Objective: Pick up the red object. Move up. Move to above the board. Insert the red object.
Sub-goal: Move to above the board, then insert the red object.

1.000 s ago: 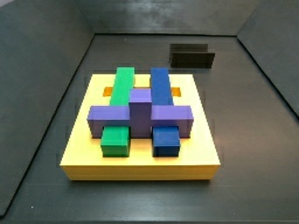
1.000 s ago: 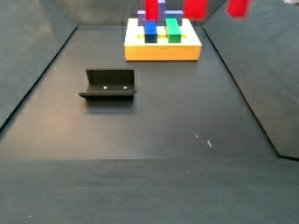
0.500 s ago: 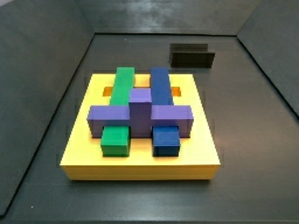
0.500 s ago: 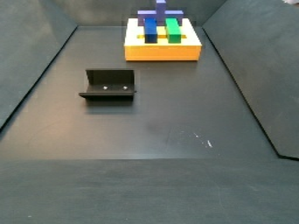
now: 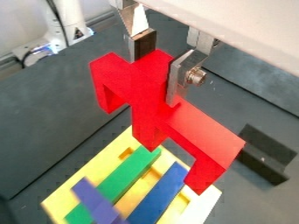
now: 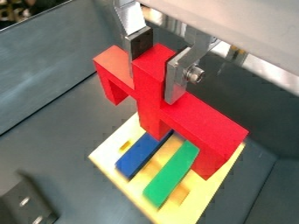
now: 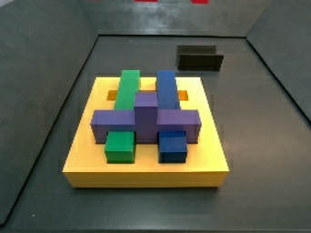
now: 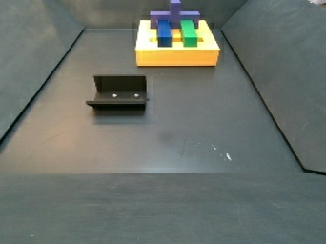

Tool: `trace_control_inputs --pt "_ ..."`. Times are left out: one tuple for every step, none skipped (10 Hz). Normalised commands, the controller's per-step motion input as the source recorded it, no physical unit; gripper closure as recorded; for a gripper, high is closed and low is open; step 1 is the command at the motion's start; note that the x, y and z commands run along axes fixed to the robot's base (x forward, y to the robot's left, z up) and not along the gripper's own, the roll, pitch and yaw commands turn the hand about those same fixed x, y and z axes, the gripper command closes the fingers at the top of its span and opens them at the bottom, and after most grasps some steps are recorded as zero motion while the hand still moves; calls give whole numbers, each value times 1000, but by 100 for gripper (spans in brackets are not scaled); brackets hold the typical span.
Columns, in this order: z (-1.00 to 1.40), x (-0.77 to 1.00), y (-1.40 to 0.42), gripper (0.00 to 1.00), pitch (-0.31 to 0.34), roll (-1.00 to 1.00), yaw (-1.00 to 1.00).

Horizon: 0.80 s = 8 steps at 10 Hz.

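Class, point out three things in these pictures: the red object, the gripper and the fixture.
red object [image 5: 146, 101], in a wrist view, on its central upright bar.
gripper [image 6: 158, 68], in a wrist view, midway between its fingertips, shut on the red object.
fixture [image 8: 120, 92], in a side view, on its back wall.

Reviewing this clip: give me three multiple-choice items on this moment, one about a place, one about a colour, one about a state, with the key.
1. Where does the fixture stand?
A. On the yellow board
B. On the dark floor, apart from the board
C. Between the gripper's fingers

2. What colour are the two long bars lying side by side on the yellow board?
A. Green and blue
B. Red and purple
C. Both yellow

3. What is the state of the gripper?
A. Open and empty
B. Shut on the red object
C. Shut on a green bar

Key: 1 B, a side view shows it alone on the floor. 2 A, a side view shows both. 3 B, both wrist views show the red object clamped above the board.
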Motion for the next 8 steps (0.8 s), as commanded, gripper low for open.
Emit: trace_control_inputs --pt "37 92 -168 100 138 27 4" --pt "-363 0 194 100 0 0 0" --pt "-580 9 360 100 0 31 0" --pt "-1000 29 317 100 -67 57 0" --pt "-977 26 97 100 -60 139 0" --pt "-826 146 0 100 -50 233 0" --pt "-817 134 0 100 -19 261 0" --pt "-900 3 9 100 -41 219 -46"
